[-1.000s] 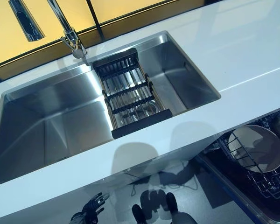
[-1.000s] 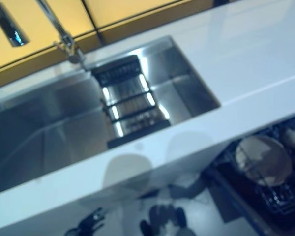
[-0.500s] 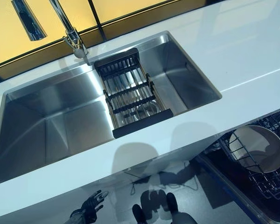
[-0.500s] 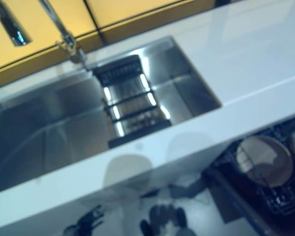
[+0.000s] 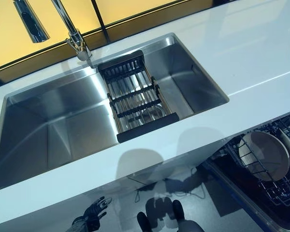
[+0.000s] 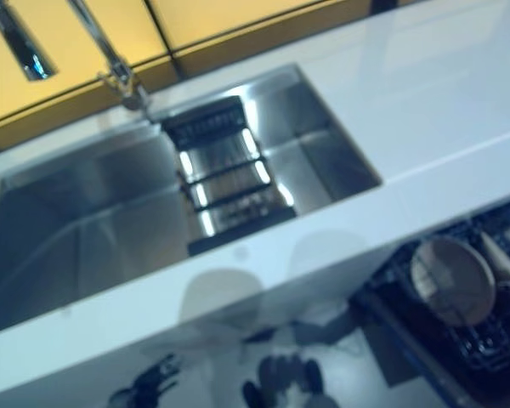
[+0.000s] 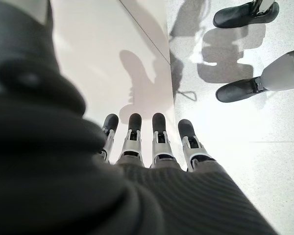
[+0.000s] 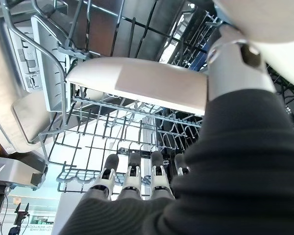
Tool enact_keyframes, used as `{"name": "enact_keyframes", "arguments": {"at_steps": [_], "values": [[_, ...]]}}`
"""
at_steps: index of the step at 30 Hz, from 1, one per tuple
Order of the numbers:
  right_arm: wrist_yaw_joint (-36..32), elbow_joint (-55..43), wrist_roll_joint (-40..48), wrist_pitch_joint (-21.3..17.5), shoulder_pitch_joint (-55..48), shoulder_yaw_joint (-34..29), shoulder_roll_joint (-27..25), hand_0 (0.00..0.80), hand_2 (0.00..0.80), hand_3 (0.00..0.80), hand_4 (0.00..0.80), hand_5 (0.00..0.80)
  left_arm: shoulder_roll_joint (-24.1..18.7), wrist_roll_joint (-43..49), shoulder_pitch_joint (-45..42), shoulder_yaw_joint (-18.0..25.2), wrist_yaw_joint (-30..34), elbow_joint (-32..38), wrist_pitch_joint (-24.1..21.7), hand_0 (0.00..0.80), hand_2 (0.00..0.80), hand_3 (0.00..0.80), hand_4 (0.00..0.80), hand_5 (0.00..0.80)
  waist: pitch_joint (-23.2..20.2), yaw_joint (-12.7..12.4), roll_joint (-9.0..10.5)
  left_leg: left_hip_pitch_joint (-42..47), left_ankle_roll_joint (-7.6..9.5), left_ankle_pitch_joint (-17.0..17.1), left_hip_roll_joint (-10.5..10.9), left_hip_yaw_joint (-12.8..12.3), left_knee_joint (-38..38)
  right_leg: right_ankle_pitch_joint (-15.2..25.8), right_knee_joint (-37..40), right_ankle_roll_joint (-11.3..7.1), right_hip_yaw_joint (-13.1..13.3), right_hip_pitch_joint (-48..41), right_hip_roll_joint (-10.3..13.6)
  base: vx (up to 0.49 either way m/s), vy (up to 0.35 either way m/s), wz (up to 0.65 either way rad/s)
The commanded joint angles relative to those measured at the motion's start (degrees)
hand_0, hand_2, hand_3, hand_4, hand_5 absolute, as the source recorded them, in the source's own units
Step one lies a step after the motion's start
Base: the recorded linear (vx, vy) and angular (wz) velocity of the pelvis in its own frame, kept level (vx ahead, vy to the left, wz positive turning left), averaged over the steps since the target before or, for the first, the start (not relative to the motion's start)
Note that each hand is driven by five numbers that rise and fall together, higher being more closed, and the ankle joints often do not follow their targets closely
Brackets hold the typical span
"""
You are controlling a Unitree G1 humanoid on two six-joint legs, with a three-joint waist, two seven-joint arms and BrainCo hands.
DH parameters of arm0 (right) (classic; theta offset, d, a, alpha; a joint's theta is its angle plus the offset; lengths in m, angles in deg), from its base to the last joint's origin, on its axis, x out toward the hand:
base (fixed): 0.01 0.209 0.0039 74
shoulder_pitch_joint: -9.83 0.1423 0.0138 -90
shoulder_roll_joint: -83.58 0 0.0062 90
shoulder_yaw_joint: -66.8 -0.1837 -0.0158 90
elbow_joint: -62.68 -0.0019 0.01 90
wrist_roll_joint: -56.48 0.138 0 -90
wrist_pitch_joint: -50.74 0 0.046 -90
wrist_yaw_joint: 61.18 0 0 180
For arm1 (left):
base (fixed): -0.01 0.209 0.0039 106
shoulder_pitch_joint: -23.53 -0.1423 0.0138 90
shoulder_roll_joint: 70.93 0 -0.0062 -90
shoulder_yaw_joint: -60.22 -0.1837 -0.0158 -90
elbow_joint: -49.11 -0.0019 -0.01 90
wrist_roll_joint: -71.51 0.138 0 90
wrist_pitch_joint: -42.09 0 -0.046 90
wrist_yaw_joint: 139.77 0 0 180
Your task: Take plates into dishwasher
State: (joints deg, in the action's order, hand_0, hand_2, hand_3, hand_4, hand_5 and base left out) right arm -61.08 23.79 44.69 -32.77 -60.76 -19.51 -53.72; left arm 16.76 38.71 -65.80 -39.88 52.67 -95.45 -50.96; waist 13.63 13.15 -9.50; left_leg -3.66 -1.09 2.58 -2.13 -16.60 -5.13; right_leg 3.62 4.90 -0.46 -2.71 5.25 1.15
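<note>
Where the white countertop [image 5: 261,53] ends at the robot's right, an open dishwasher rack [image 5: 273,186] sits below it, holding a round pale plate [image 5: 263,155] that stands tilted on edge among the dark wire tines. Right hand [image 8: 137,178]: seen only in its own wrist view, fingers straight and side by side over the wire grid, thumb raised against the underside of a second pale plate [image 8: 137,83] lying across the rack above; it appears to clasp nothing, though the contact at the thumb is hard to judge. Left hand [image 5: 94,211]: hangs low beside the cabinet front beneath the counter, fingers spread and relaxed, empty. Stainless steel sink [image 5: 63,125]: set into the countertop, with a black-framed drainer rack [image 5: 135,99] spanning it front to back. Chrome faucet [image 5: 70,29]: behind the sink, against the yellow wall panels [image 5: 130,7].
</note>
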Motion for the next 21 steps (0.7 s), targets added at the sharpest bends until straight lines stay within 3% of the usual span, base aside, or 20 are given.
{"name": "enact_keyframes", "arguments": {"at_steps": [1,12,21], "values": [[1.13,-1.66,-0.82,-0.24,-1.01,-2.38,-1.36,0.0,0.0,0.0,0.0,0.0,-0.86,-0.58,0.94,-1.84,0.03,-1.07,-0.49,0.0,0.0,0.0,0.0,0.0,-3.88,-1.01,3.84,2.79,-0.39,-4.38,-1.57,0.06,0.13,-0.03,0.1,-4.43,0.12,1.73,0.86,0.032,0.03,0.0],[-0.7,-6.35,-0.25,-0.14,-9.67,-11.83,-7.1,0.0,0.0,0.0,0.0,0.0,-0.86,1.23,-0.78,-0.31,-0.04,-3.2,-0.63,0.0,0.0,0.0,0.0,0.0,-7.57,0.44,8.63,5.04,-0.41,-5.68,-2.34,-1.53,0.13,0.24,0.1,-5.16,1.4,0.11,0.36,0.037,0.047,-0.01],[-2.81,-6.63,0.29,-2.4,-19.29,-21.23,-11.17,0.0,0.0,0.0,0.0,0.0,0.79,2.36,0.04,-0.5,-1.98,-8.07,-0.91,0.0,0.0,0.0,0.0,0.0,-12.09,2.03,11.68,7.87,-0.14,-6.96,-2.85,-3.32,0.13,0.02,0.1,-5.38,2.92,-2.19,-0.25,0.03,0.103,-0.05]]}}
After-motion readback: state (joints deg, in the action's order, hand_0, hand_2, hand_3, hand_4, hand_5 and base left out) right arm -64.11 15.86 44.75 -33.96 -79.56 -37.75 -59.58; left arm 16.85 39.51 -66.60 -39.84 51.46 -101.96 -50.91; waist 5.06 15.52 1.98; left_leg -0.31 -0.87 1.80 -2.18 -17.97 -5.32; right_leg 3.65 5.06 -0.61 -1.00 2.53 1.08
